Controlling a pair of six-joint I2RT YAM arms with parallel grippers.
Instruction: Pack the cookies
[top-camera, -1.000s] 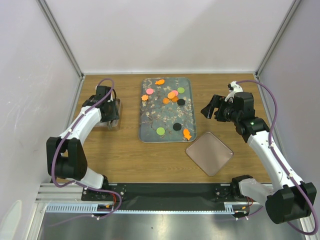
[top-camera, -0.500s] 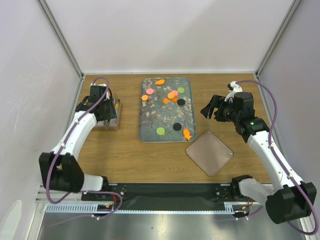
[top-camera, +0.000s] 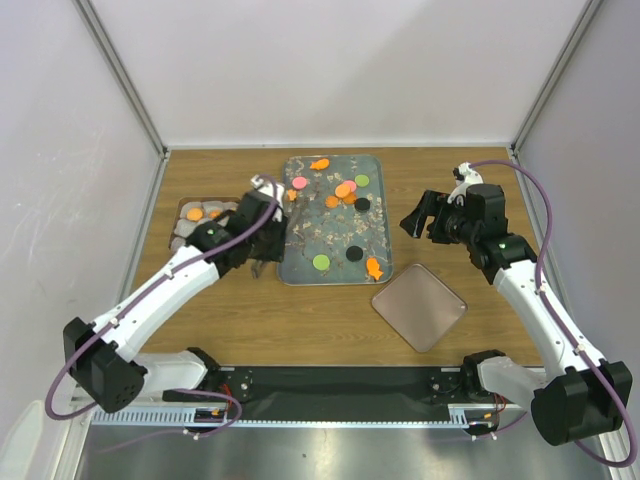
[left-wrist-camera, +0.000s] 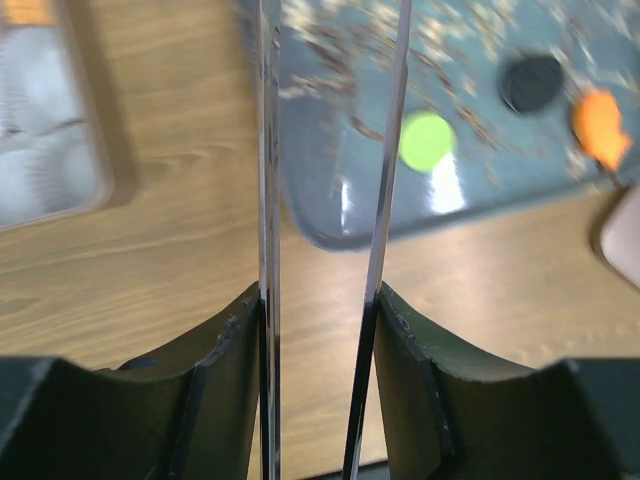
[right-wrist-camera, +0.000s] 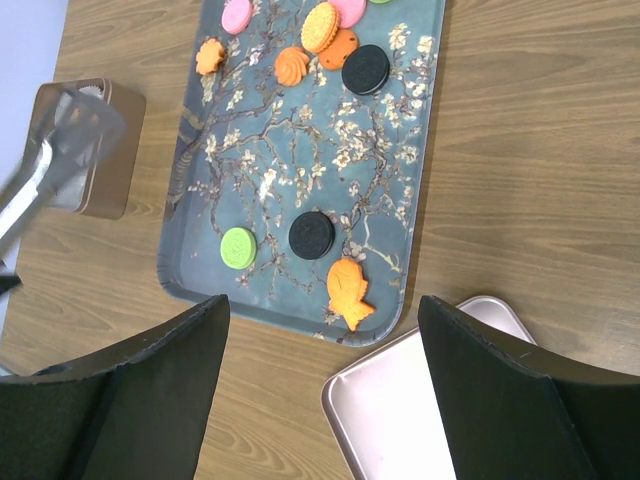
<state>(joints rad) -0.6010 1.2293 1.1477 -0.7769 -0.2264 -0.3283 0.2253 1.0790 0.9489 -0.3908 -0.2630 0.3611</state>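
As the left pincer (left-wrist-camera: 315, 330) is clamping tongs (right-wrist-camera: 78, 125) just left of the tray (right-wrist-camera: 290, 170), their slick blades are risking flicking the green cookie (right-wrist-camera: 238, 247) off; right pincer (top-camera: 418, 220) is gaping, empty.

Metal tongs (left-wrist-camera: 386, 180) sit clamped between the left fingers (left-wrist-camera: 215, 380), blades reaching over the floral tray (top-camera: 310, 235) at its near-left corner. An open tin (top-camera: 181, 228) lies left of those fingers. A pink square lid (top-camera: 419, 306) rests near the right fingers (right-wrist-camera: 500, 400) on the wooden desk (top-camera: 330, 320).
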